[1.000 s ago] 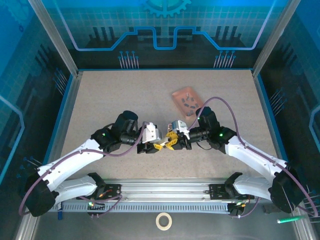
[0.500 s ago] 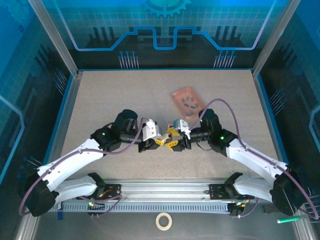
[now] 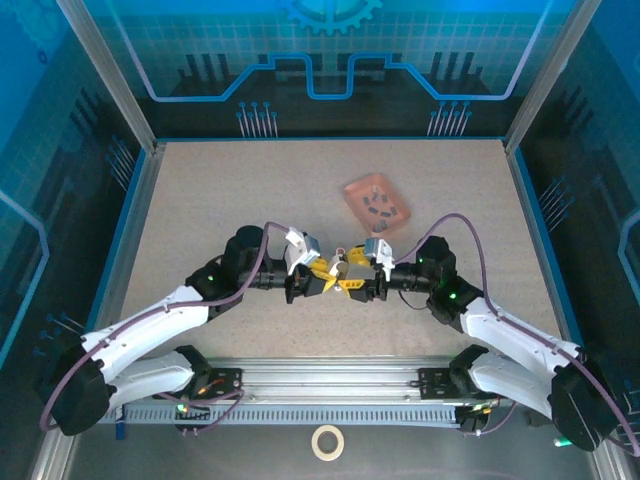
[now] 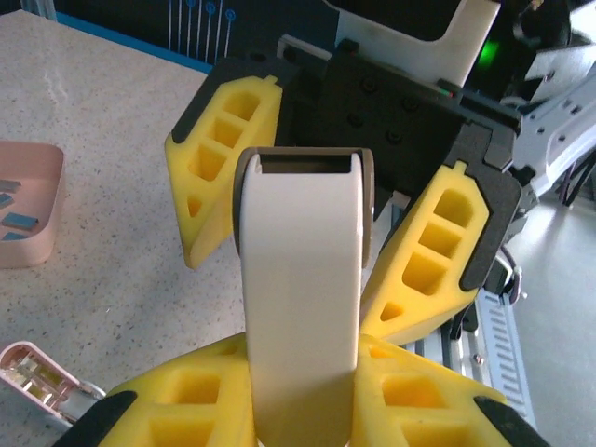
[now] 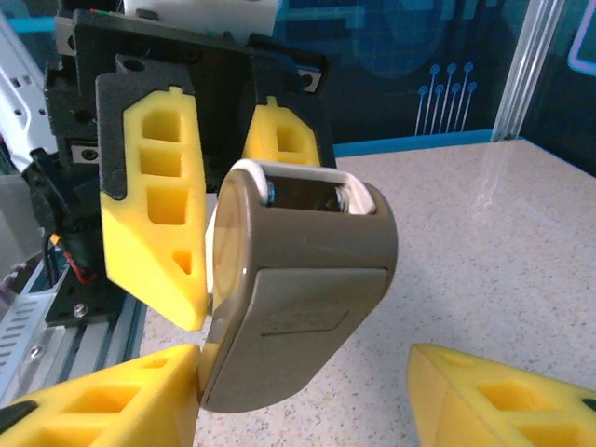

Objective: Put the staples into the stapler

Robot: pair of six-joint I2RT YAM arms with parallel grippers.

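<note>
Just toward 6 o'clock from the middle of the surface point(image 3: 200, 200), the left fingers point(image 4: 177, 414) are clamped shut on the white stapler point(image 4: 300, 307). They hold it between the two arms, with its taupe underside turned toward the right arm. The right fingers point(image 5: 503, 396) stand spread apart, one on each side of the stapler's far end, gripping nothing. At about 1 o'clock from the stapler sits a pink tray point(image 3: 356, 187), well apart from it, with the dark staples point(image 3: 376, 207) lying inside.

Speckled beige table point(image 3: 200, 200), blue-lit walls point(image 3: 330, 50)
</note>
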